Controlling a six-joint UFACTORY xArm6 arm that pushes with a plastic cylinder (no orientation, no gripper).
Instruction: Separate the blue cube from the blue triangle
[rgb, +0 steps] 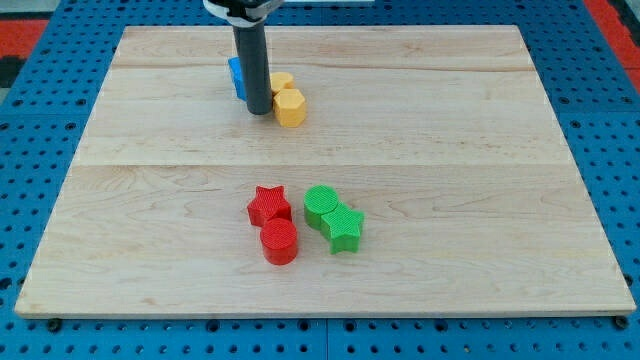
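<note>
A blue block shows at the view's top, left of centre, mostly hidden behind my rod, so I cannot tell its shape or whether it is one block or two. My tip rests on the board just below and to the right of the blue block, touching or nearly touching it. Two yellow blocks sit right of the rod: a yellow hexagon-like block beside the tip and another yellow block behind it.
A red star and a red cylinder sit at the lower middle. A green cylinder and a green star sit to their right. The wooden board lies on a blue pegboard.
</note>
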